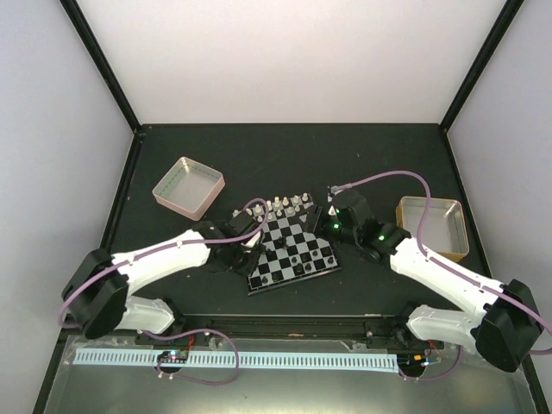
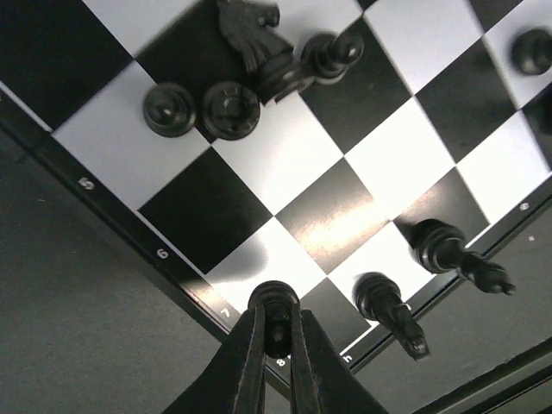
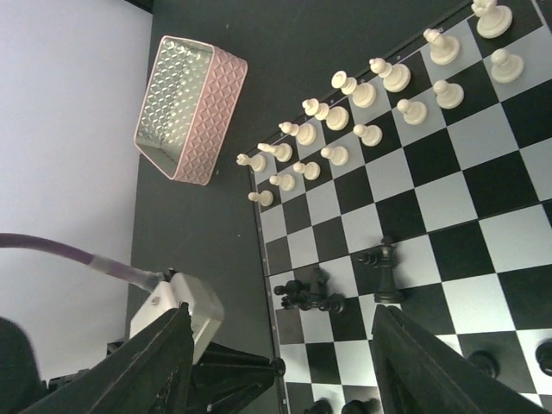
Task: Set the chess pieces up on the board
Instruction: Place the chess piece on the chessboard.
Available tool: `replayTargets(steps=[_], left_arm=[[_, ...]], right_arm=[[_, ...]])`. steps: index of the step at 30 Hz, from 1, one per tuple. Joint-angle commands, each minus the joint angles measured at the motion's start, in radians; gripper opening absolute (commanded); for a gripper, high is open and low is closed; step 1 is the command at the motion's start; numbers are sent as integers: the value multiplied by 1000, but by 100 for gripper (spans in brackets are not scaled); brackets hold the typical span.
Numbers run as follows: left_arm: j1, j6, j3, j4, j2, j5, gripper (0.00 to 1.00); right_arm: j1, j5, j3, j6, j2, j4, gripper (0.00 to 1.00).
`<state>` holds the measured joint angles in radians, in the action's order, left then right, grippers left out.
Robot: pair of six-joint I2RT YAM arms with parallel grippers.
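Over at 10 o'clock from the board (image 1: pixel 291 250), a pink-sided tray (image 1: pixel 188 186) rests on the dark table (image 1: pixel 216 155), well apart from the checks. Next comes the left gripper (image 2: pixel 276 323), reaching in at the board's 9 o'clock side with its jaws clamped on 1 small round-topped black piece (image 2: pixel 275 302). That piece hangs over the squares just beside the rim, near the printed 7 and 8, and I cannot tell whether its base touches the board. The board itself lies at the table's middle, turned a little askew. White pieces (image 1: pixel 289 205) stand in 2 rows along its 12 o'clock edge. A loose cluster of black pieces (image 2: pixel 250 78) crowds together nearer the centre: 2 round-topped ones side by side, with a knight and another touching them at 1 o'clock. A taller black piece (image 3: pixel 385 272) lies on its side just beside that cluster, and 2 more black pieces (image 2: pixel 448 250) stand at the rim near the held one. The right gripper (image 3: pixel 285 371) hovers at the board's 2 o'clock corner, jaws wide apart with nothing between them. A tan-sided tray (image 1: pixel 431 226) sits at 3 o'clock, near the right arm
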<state>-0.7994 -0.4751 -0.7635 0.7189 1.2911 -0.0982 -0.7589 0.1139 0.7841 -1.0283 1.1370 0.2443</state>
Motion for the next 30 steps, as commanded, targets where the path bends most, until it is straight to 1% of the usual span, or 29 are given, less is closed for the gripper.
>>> replayTargets(steps=[1,11,16,24,27,28,30], left_arm=[[5,43,-69,71,88,-67,4],[6,83,-112,111,179,-82,5],[6,82,-121,99,205,-44,7],[6,82,-107,71,223,-39,10],[5,81,-97,69,220,-40,15],[5,82,-96,68,218,-38,18],[6,83,-98,67,215,-37,28]], right_arm=[[12,-33,29,58,10,22,57],[26,-32,28,74,17,24,58],[28,-23,39,81,27,32,58],[28,-18,27,75,20,32,58],[28,-16,24,73,19,32,58],[28,-16,23,72,18,32,58],[29,-14,22,71,17,32,58]])
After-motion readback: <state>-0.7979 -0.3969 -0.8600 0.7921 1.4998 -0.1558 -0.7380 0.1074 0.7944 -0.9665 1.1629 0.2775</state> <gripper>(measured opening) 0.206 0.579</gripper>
